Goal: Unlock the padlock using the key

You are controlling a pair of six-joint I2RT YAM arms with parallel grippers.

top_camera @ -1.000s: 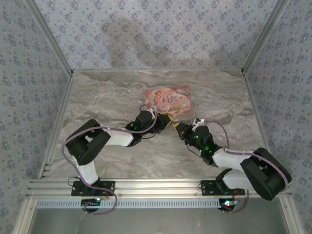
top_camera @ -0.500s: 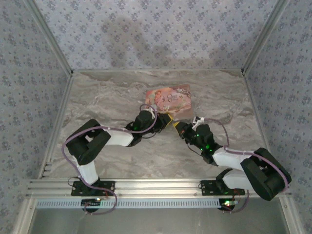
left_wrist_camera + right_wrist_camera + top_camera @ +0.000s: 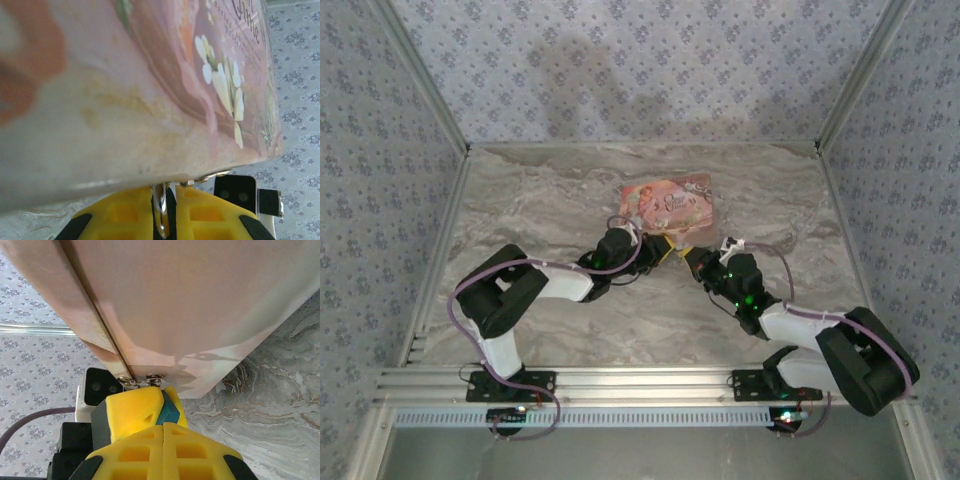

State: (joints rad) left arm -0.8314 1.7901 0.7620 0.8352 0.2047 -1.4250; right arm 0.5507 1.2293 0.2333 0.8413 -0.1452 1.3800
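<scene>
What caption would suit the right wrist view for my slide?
Right gripper holding the teal padlock at the edge of the pink box.

A fixed camera high at the near side looks down over the whole bench [image 3: 540,200], while wrist cameras peer along the left tool [image 3: 164,202] and right tool [image 3: 162,415], close against the pink box [image 3: 667,205] all views share.

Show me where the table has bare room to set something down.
On the grey marble table, free patches: far left, between the left wall and the pink illustrated box; far right, between that box and the right wall; near middle, between the left arm and right arm. Crowded: the box's near edge, where the left gripper and right gripper meet.
</scene>
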